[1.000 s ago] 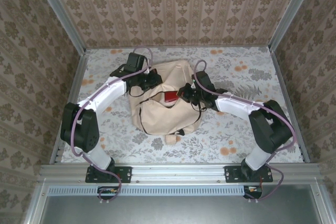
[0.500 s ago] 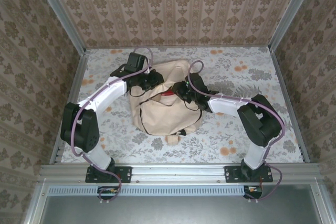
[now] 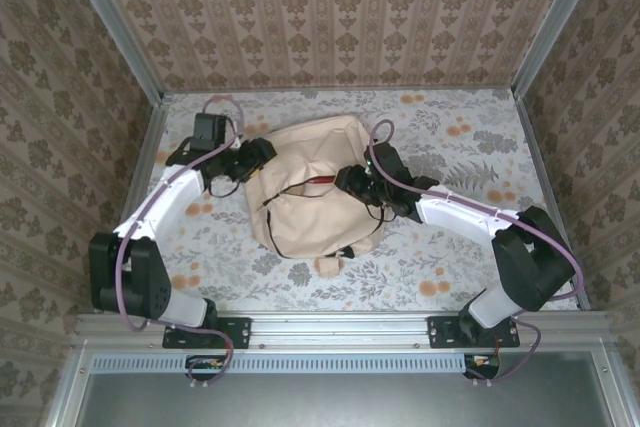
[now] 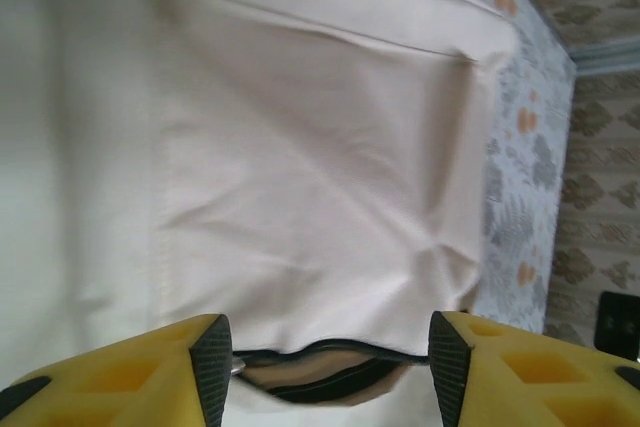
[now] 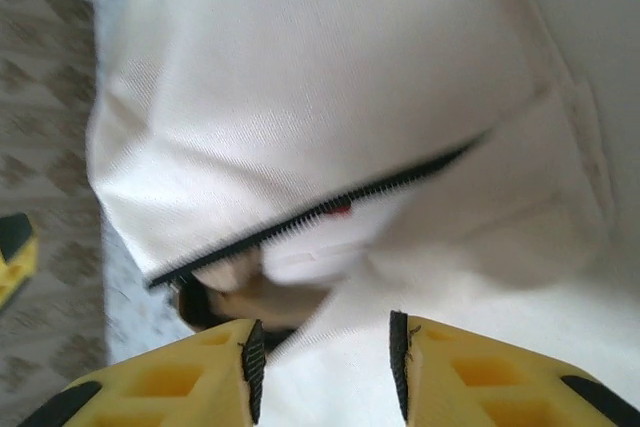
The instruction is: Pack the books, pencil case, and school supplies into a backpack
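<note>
Now, your left gripper (image 4: 330, 359) has its yellow fingers (image 4: 130, 372) parted, with nothing caught between them. Through the gap, the left wrist view shows a dark zipper edge (image 4: 320, 355) and, beyond it, smooth cream fabric. From above, this gripper sits just beside the left edge of the backpack (image 3: 315, 162), at about the height of its opening.

Your right gripper (image 5: 325, 367) is also parted, more narrowly. Pale fabric shows past the tips, but nothing is clamped. Just ahead of it a dark zipper (image 5: 330, 207) runs slantwise across the cloth, with a small red item (image 5: 340, 209) peeking out at the teeth. From above, the right gripper rests over the backpack's right side, at the end of that zipper line.

The backpack lies flat in the middle of the floral table (image 3: 450, 247), between your two arms, with its main zipper partly undone. The books cannot be made out in any view.
</note>
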You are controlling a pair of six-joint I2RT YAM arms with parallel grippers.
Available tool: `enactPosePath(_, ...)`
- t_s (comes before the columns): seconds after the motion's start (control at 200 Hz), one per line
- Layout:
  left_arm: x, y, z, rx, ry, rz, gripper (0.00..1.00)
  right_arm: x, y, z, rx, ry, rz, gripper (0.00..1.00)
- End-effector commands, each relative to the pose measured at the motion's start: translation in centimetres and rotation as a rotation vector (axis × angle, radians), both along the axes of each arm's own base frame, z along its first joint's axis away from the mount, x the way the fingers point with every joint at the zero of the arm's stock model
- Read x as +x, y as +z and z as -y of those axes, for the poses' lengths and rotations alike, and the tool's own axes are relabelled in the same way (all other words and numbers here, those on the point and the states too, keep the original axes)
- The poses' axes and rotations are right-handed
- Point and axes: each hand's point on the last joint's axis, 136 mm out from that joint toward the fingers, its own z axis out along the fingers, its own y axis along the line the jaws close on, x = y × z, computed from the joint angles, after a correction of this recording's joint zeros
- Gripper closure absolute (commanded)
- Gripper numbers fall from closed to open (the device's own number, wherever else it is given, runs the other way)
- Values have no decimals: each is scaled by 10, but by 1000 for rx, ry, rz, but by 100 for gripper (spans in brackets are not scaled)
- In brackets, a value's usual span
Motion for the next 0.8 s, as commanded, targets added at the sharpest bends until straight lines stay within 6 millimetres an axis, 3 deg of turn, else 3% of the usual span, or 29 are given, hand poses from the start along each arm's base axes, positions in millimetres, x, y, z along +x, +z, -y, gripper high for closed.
enactPosePath(0.0, -23, -31, -30, 53, 57, -80, 43, -24, -6, -5, -153, 125, -43, 61)
enactPosePath(0.19, -55, -61, -51, 54, 92, -146, 44, -40, 19, -41, -350, 281, 56, 52)
enactPosePath(0.405, -69, -66, -35, 90, -18, -109, 44, -46, 34, -69, -414, 366, 115, 42)
enactPosePath(0.57, -64, -69, -20, 92, -63, -88, 44, -44, 42, -71, -438, 380, 138, 34)
enactPosePath(0.795, -44, -71, -4, -11, -42, -107, 44, -44, 54, -69, -433, 375, 160, 34)
